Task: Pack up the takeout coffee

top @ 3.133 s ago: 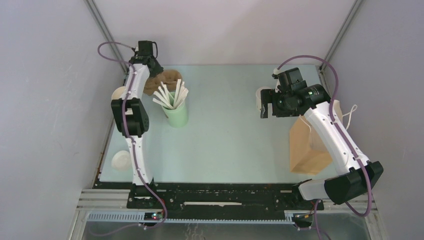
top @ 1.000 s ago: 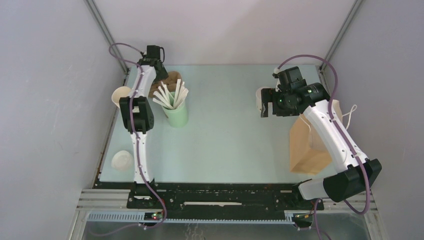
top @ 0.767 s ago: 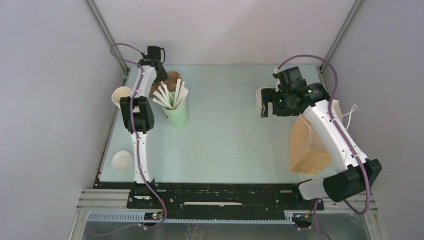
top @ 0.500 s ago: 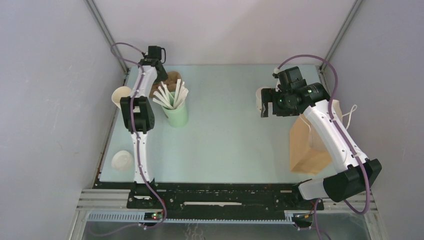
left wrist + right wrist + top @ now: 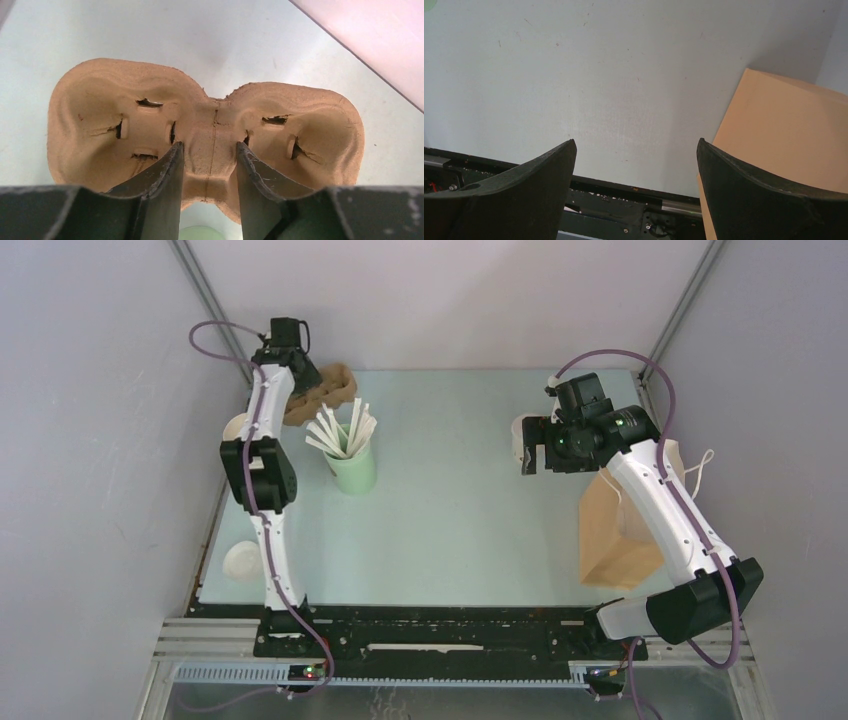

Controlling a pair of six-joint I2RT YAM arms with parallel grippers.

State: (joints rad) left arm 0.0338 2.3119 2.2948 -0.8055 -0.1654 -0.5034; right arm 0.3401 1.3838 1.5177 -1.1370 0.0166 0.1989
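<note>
A small cream-white cup [image 5: 519,434] stands just left of my right gripper [image 5: 545,455]; it is out of the right wrist view. That gripper [image 5: 636,141] is open wide and empty above the table. My left gripper [image 5: 303,380] is at the back left, shut on the middle ridge of a brown pulp two-cup carrier [image 5: 330,388]. In the left wrist view its fingers [image 5: 172,170] pinch the ridge between the carrier's [image 5: 100,110] two empty wells, and the gripper [image 5: 208,145] holds it off the table.
A pale green cup of white sticks [image 5: 352,462] stands near the carrier. A cream cup stack [image 5: 236,425] is half hidden behind the left arm. A round white lid [image 5: 243,560] lies front left. A brown paper bag [image 5: 615,530] stands on the right.
My left gripper has moved back and left, taking the carrier with it; the arm now covers more of the cream cup stack. The right arm has not moved.
</note>
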